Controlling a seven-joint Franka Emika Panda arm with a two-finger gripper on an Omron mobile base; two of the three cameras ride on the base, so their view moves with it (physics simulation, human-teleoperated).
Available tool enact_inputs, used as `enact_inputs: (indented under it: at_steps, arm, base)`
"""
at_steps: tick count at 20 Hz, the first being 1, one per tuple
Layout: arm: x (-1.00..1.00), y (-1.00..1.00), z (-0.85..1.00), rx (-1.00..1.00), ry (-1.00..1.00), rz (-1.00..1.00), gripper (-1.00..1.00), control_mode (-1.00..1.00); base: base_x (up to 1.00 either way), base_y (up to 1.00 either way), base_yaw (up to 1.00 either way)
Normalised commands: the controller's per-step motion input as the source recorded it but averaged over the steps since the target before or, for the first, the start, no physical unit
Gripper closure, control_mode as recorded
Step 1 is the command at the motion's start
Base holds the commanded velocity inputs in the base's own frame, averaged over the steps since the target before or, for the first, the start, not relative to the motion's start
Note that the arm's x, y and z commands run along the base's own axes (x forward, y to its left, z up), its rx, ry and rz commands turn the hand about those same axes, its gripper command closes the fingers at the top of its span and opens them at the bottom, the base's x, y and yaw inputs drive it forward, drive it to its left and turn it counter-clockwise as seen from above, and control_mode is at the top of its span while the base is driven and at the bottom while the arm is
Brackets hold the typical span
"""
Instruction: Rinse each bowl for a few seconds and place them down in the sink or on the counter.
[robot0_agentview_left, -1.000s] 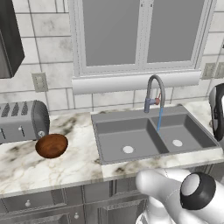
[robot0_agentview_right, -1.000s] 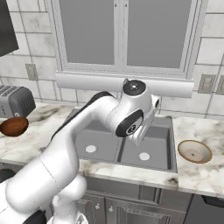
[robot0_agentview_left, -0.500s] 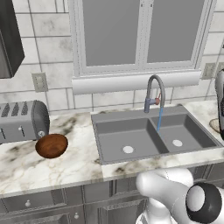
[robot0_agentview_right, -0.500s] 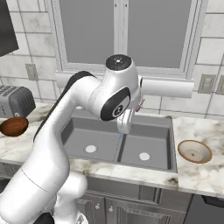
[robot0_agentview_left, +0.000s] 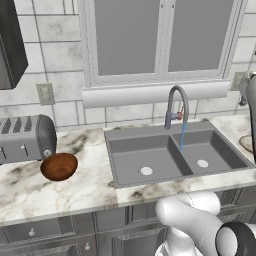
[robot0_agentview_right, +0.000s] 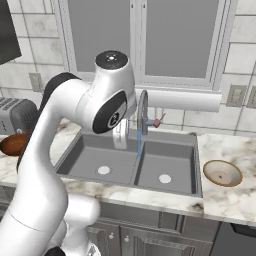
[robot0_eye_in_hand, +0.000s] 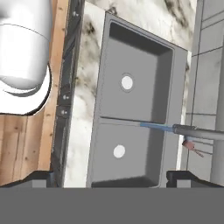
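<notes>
So tap's running into sink, gripper spread wide w/ nothing held, brown bowl & tan bowl sit on counter well apart — long reach could knock either.

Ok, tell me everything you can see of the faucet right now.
The faucet is a curved grey gooseneck with a small reddish lever at its side, standing upright at the back rim of the sink, at the divider. It is running: a thin blue stream falls onto the divider between the two basins. Nothing touches it.
</notes>
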Motion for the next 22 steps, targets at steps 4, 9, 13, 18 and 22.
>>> enact_inputs:
  at_steps: [4,9,13,18,22]
  arm:
    - [-0.05,0.74,0.07,0.00,0.00,0.17,-1.00,-1.00]
    - [-0.01,0.75,0.04,0.00,0.00,0.17,-1.00,-1.00]
    - [0.00,0.74,0.02,0.00,0.00,0.20,-1.00,-1.00]
    - [0.00,0.76,0.00,0.00,0.00,0.22,-1.00,-1.00]
    - [0.00,0.65,0.00,0.00,0.02,0.24,-1.00,-1.00]
  base:
    - [0.00,0.00,0.00]
    - [0.00,0.00,0.00]
    - [0.00,0.00,0.00]
    - [0.00,0.00,0.00]
    - [0.00,0.00,0.00]
